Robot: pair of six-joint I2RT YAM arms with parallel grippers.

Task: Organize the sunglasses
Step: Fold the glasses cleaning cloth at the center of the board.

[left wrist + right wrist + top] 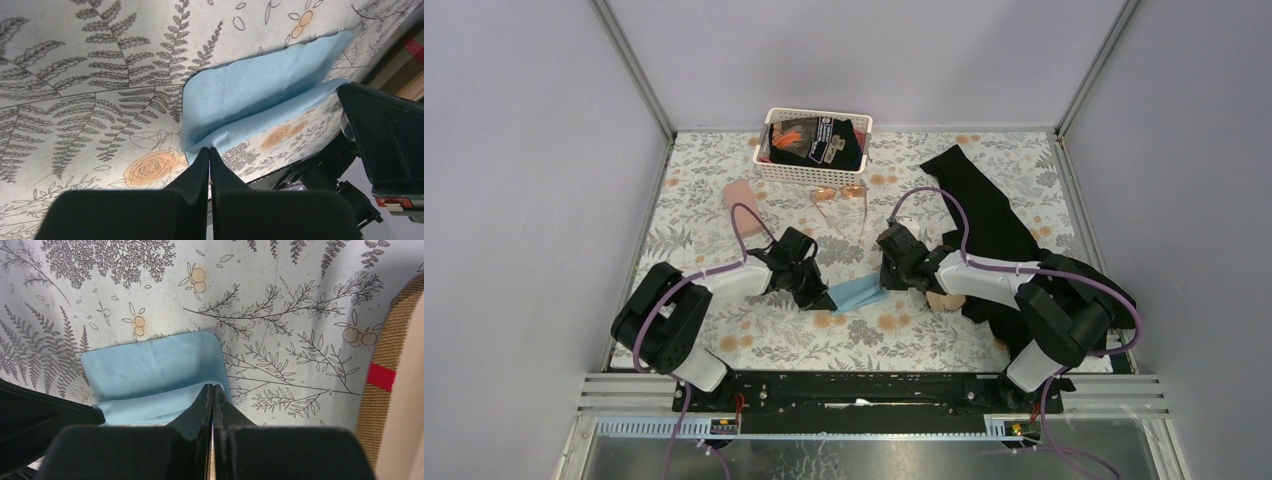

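Light-blue cloth (pixel 856 294), thin, matte and soft, is folded over on itself mid-surface, with one rounded corner showing. Left pincer (pixel 824 297) has its black fingers together, clamped on the cloth's near-left edge. Right pincer (pixel 882 285) is likewise pressed together and nipping the opposite edge. From overhead I only see the two arms meeting at the cloth. My left wrist view adds the raised fold running up from the fingertips (pixel 202 160), and the right wrist view shows the two layers lying one over the other. Wire-framed sunglasses (pixel 839 194), thin metal with pale orange lenses, lie open on the surface (pixel 694 190) just in front of the white slotted plastic basket (pixel 776 172). They are well apart from both pincers and show in the overhead view only. The basket holds dark items with an orange patch, and I cannot tell what they are. A pink oblong case (pixel 742 200) lies left of the glasses. A plaid woven case (pixel 400 60) with a red stripe sits beside the cloth, under the right arm. Black fabric (pixel 984 205) sprawls along the right side. The surface wears a pale sheet printed with grey ferns and orange blossoms. Plain lilac-grey walls (pixel 524 150) with aluminium posts enclose it.
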